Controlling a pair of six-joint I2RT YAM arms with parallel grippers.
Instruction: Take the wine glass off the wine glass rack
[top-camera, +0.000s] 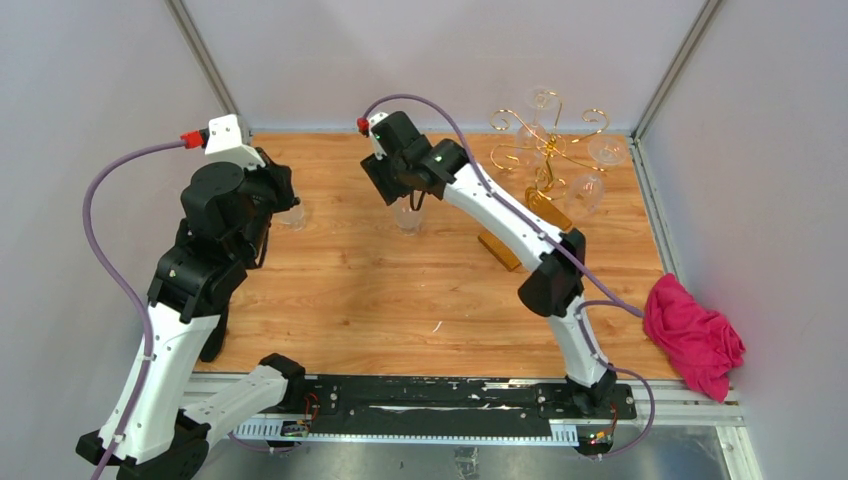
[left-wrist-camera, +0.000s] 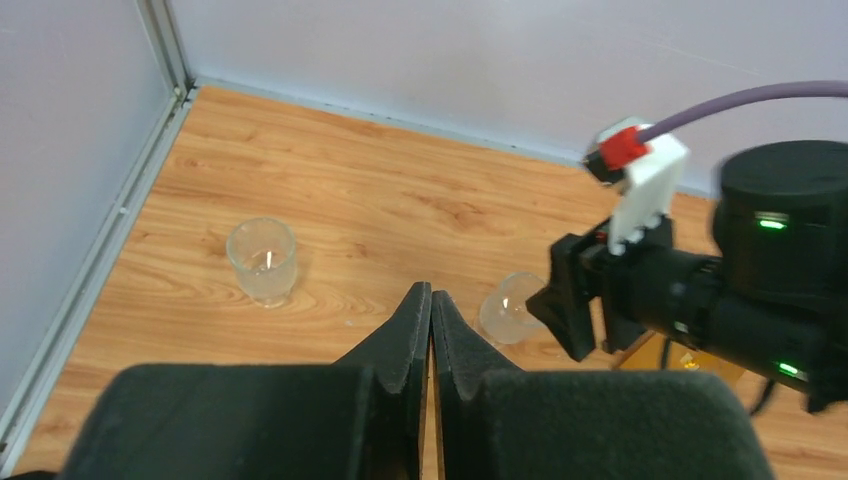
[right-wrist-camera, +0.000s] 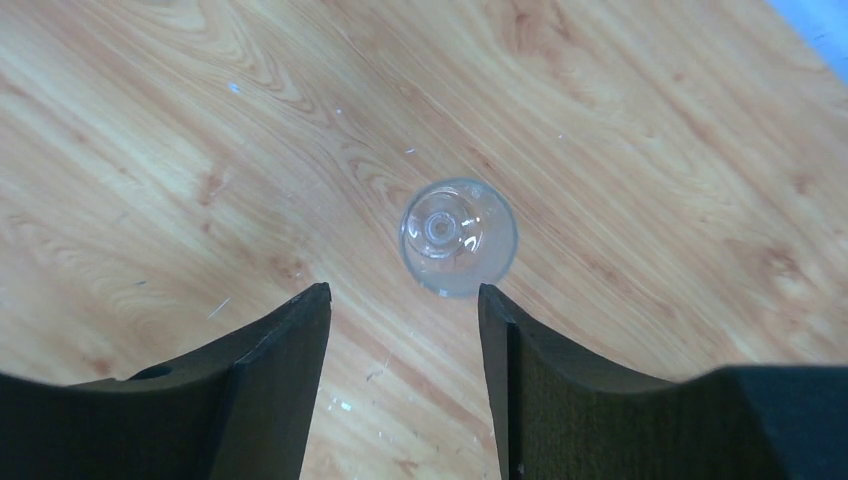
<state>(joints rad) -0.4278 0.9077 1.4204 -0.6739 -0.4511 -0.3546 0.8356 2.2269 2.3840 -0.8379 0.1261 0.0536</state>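
Note:
The gold wire wine glass rack (top-camera: 545, 150) stands at the back right on its amber base (top-camera: 552, 212), with several clear glasses hanging from its arms. One wine glass (right-wrist-camera: 458, 237) stands upright on the wood, clear of the rack and seen from straight above. My right gripper (right-wrist-camera: 402, 295) hovers over it, open, and the glass lies just beyond the fingertips with nothing between them. This same glass (top-camera: 408, 215) (left-wrist-camera: 510, 308) sits under the right wrist in the other views. My left gripper (left-wrist-camera: 430, 292) is shut and empty.
Another clear glass (left-wrist-camera: 262, 260) (top-camera: 292, 215) stands on the table at the left, near my left arm. Part of the rack's flat amber base shows beside the right forearm. A pink cloth (top-camera: 692, 335) sits at the right edge. Walls close in the back and sides.

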